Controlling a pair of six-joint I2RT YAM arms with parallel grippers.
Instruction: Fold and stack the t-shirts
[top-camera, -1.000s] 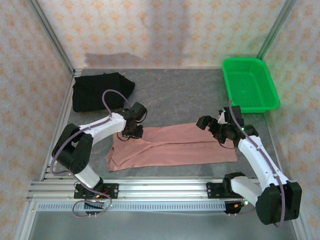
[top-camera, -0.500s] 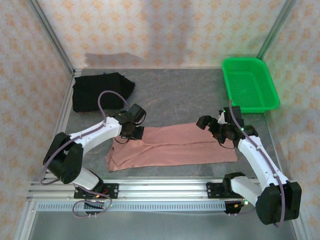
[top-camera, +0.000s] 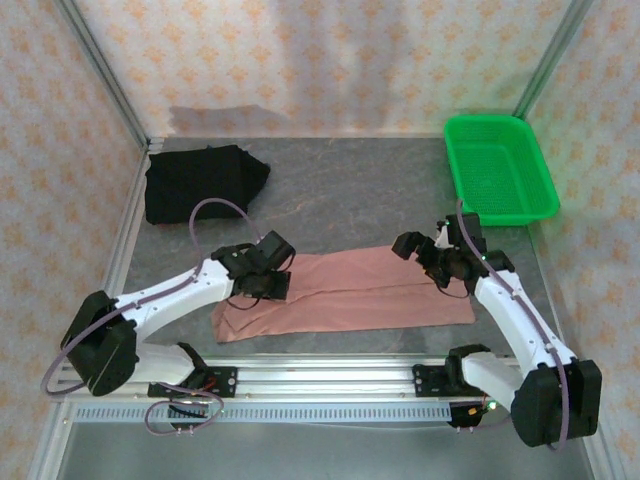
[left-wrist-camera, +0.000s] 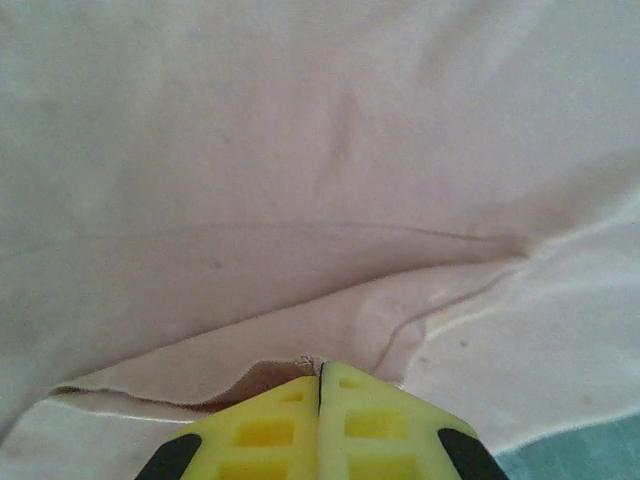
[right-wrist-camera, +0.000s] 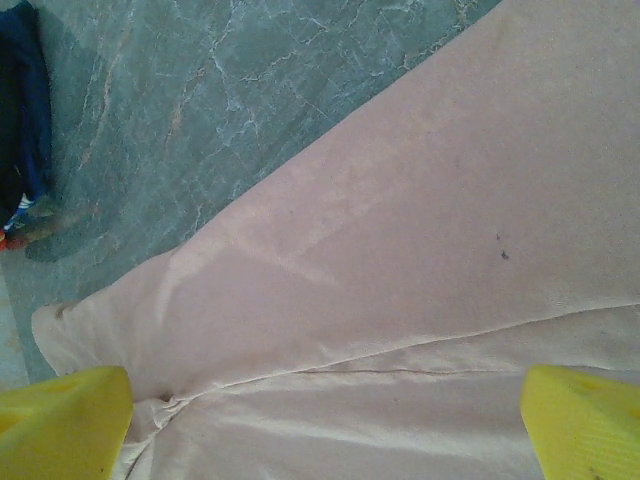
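Clamped tight with the left gripper (left-wrist-camera: 320, 385) on a fold of the pink shirt (top-camera: 350, 290) near its left end — spread wide open with the right gripper (right-wrist-camera: 320, 425) over the right end. Laid out as a long band across the near table (top-camera: 350, 190), well apart from the black shirt (top-camera: 200, 180) bunched at the far left corner.

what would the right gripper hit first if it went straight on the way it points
Probably the pink t-shirt, spread directly ahead of the open right gripper; how far off is unclear.
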